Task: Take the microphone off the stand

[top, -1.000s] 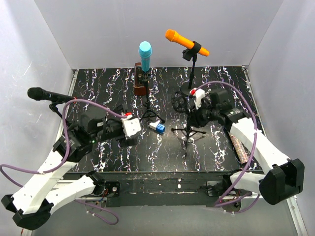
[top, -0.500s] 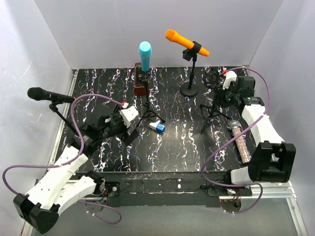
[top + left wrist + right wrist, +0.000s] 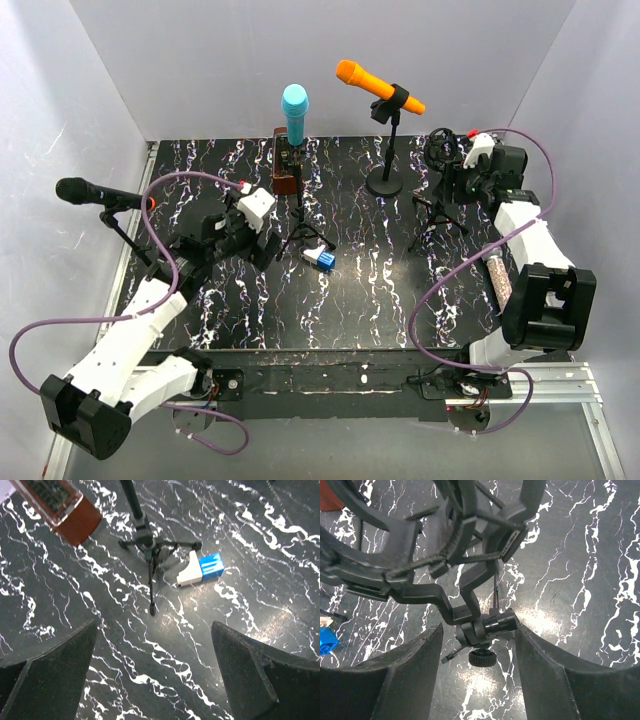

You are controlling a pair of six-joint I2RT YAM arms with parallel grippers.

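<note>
A teal microphone (image 3: 295,108) stands upright in a tripod stand (image 3: 300,215) at the back middle. An orange microphone (image 3: 375,86) sits clipped in a round-base stand (image 3: 386,180). A black microphone (image 3: 92,192) rests in a stand at the far left. A glittery microphone (image 3: 498,277) lies flat on the table at the right. My right gripper (image 3: 479,625) is open, its fingers either side of the swivel joint (image 3: 487,627) of an empty black shock-mount stand (image 3: 441,152). My left gripper (image 3: 152,630) hangs open over bare table, just short of the teal microphone's tripod (image 3: 147,542).
A blue and white plug (image 3: 202,569) lies beside the tripod's legs. A brown box (image 3: 286,176) stands behind that tripod. White walls close in the black marbled table (image 3: 330,310) on three sides.
My right arm has carried the shock-mount stand from the table's middle to the back right, and its jaws have parted. My left arm has reached further toward the teal microphone's tripod.
</note>
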